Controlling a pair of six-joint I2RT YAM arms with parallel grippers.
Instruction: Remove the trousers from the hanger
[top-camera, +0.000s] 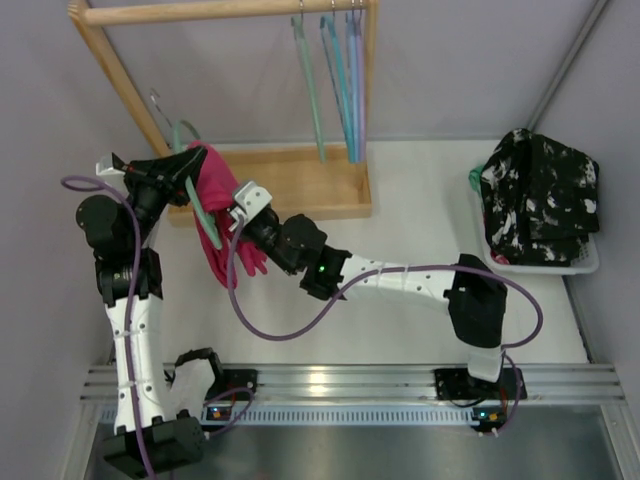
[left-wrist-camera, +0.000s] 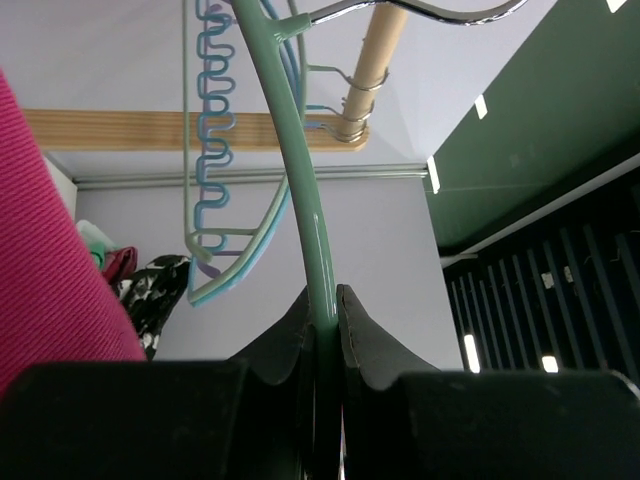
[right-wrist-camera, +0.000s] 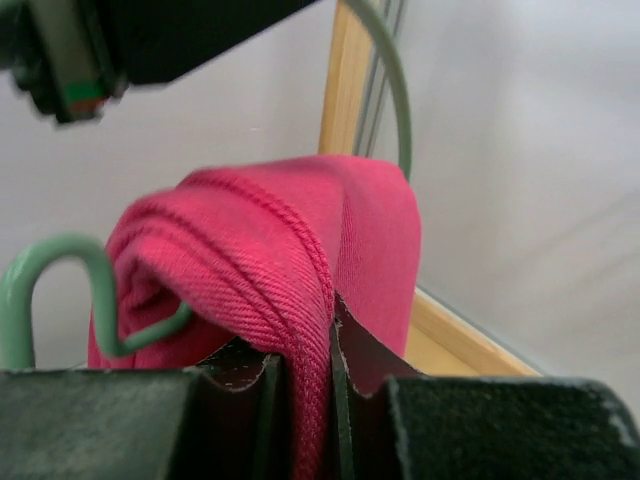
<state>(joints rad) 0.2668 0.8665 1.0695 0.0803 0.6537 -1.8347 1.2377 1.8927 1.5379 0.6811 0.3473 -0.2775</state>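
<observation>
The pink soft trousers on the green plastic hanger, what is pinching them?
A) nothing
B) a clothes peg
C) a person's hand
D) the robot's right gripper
D: the right wrist view shows the right gripper shut on a fold of the magenta-pink cloth trousers, while the left gripper clamps the thin green-teal plastic hanger.

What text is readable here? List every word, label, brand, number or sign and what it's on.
None: no readable word, label, brand, number or sign shows in any view. The trousers and the hanger are plain; the speckled clothes carry only a pattern.
</observation>
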